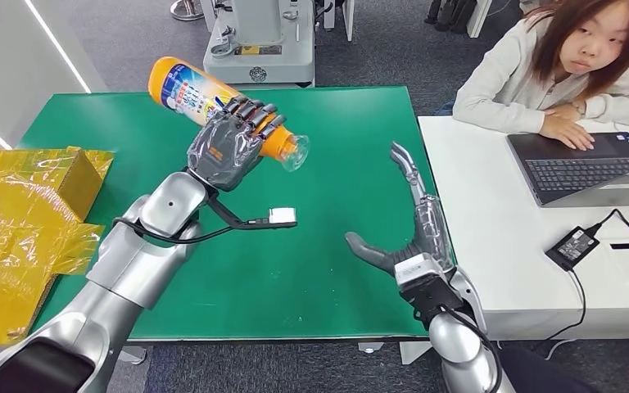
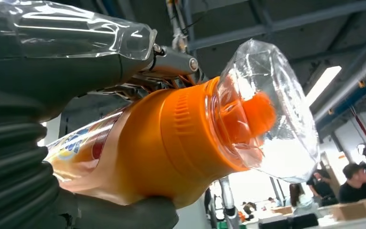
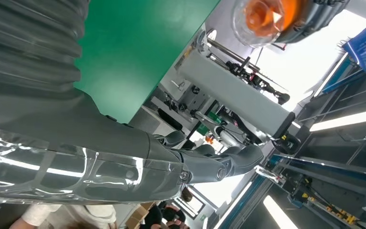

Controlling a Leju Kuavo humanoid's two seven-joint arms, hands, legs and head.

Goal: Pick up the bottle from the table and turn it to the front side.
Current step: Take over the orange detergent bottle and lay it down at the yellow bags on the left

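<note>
An orange bottle [image 1: 187,92] with a blue and white label and a clear cap is lifted above the green table [image 1: 328,246], lying tilted with its cap toward the right. My left hand [image 1: 228,143] grips it near the cap end. The left wrist view shows the orange bottle [image 2: 162,148] from close up, its clear cap [image 2: 271,114] covering an orange spout, my left hand [image 2: 52,71] wrapped round it. My right hand [image 1: 405,225] is open above the table's right side, fingers spread and holding nothing. In the right wrist view my right hand [image 3: 124,157] is bare, and the bottle's cap [image 3: 267,16] is seen end on.
Crumpled yellow packaging [image 1: 24,221] lies at the table's left edge. A white desk [image 1: 500,246] adjoins on the right, with a laptop [image 1: 590,168] and a power adapter [image 1: 572,246]. A person [image 1: 565,65] sits behind it. A grey machine base [image 1: 258,49] stands beyond the table.
</note>
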